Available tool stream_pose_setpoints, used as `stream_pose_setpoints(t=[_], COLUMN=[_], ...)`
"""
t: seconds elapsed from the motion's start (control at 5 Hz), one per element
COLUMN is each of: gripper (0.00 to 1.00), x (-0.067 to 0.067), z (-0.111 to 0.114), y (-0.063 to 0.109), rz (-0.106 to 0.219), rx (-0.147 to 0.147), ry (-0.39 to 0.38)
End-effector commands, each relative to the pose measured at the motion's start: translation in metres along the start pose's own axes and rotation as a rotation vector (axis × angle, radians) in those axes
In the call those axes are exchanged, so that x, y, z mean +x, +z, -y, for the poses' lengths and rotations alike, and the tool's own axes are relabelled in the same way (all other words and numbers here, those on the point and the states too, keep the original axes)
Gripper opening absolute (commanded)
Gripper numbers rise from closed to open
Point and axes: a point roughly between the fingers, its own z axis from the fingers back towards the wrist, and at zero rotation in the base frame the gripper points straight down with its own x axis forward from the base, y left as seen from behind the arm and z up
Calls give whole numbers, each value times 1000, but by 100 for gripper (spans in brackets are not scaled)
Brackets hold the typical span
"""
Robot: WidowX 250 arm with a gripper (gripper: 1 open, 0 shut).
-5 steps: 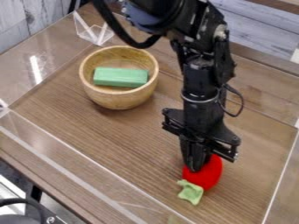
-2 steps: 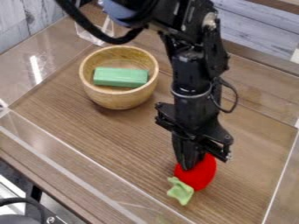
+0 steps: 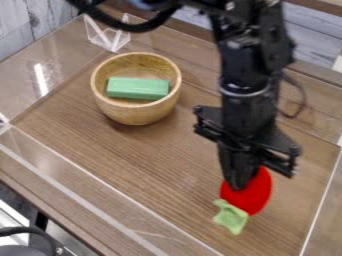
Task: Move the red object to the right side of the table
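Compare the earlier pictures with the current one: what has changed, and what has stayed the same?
The gripper, shut on the red object throughout, has lifted it slightly and carried it to the right in the picture. Nothing was let go. The wooden bowl with the green block inside stayed put on the table.
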Motion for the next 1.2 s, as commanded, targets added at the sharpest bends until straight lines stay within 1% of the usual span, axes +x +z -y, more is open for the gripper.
stream_pose_setpoints(t=[0.0,0.2,0.4,0.6,0.8,1.0], gripper=[0,100,100,100,100,100], x=[11,17,21,23,22,24], z=[20,12,8,6,5,-3], y=[18,16,17,30,35,39], rz=[65,68,70,67,53,33], rx=[-12,-14,-14,-12,-10,-8], ry=[7,17,27,6,-20,-60])
